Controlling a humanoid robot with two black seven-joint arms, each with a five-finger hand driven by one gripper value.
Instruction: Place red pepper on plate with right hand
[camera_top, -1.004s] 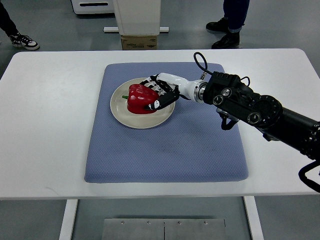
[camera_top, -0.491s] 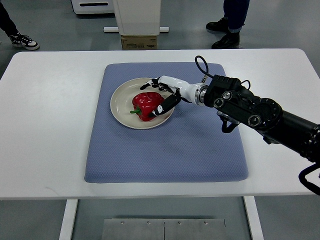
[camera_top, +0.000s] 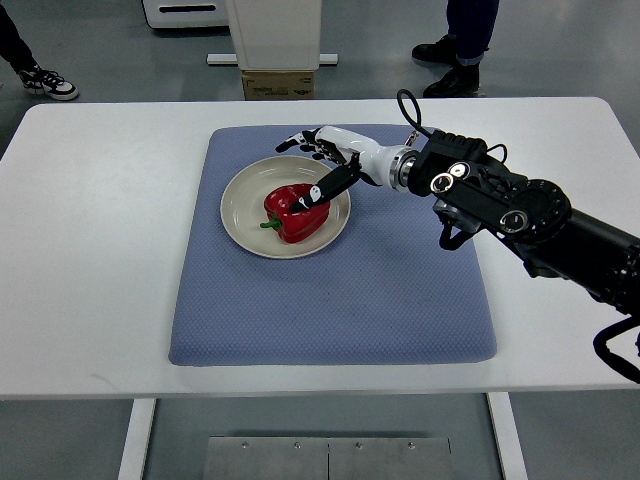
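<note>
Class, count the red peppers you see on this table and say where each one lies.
1. The single glossy red bell pepper lies on the round cream plate, which sits on the blue-grey cloth mat. None seems hidden.

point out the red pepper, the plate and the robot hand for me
red pepper (camera_top: 294, 211), top view, middle of its red body.
plate (camera_top: 240, 202), top view, bare left part of the dish.
right robot hand (camera_top: 322, 160), top view, middle of the hand, fingers spread.

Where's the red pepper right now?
In the top view the red pepper lies on the beige plate, right of the plate's centre, on the blue mat. The right hand, fingers spread, is just beyond its upper right.
</note>
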